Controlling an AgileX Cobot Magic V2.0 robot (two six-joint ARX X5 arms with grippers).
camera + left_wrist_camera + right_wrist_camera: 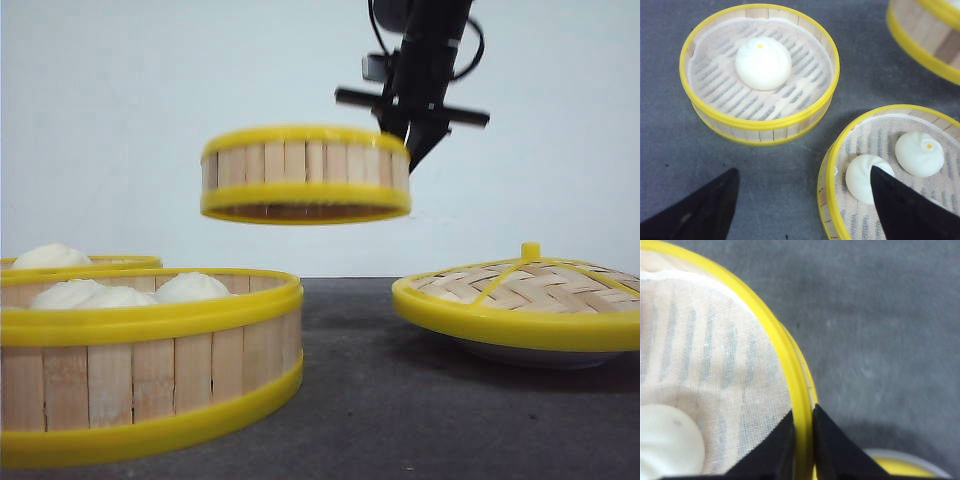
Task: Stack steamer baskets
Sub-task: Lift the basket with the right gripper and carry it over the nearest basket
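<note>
Carrying one basket (305, 172) high above the table (400, 400), the right end effector (405, 140) pinches its far rim in the front view; the lift looks done, and the next move calls for centring it over a basket below before lowering. A lid (525, 290) rests on a plate (520, 352) to the right.

From the left wrist, the left end effector (805, 200) hangs wide and empty. One basket (760, 70) holds one bun (763, 63); another (890, 175) holds at least three buns (918, 153).

From the right wrist, narrow fingers (832, 445) clamp the yellow rim (785, 370); a bun (667, 440) sits inside.

Legible markings: none.
No text, label, brand, number or sign readable in the front or either wrist view.
</note>
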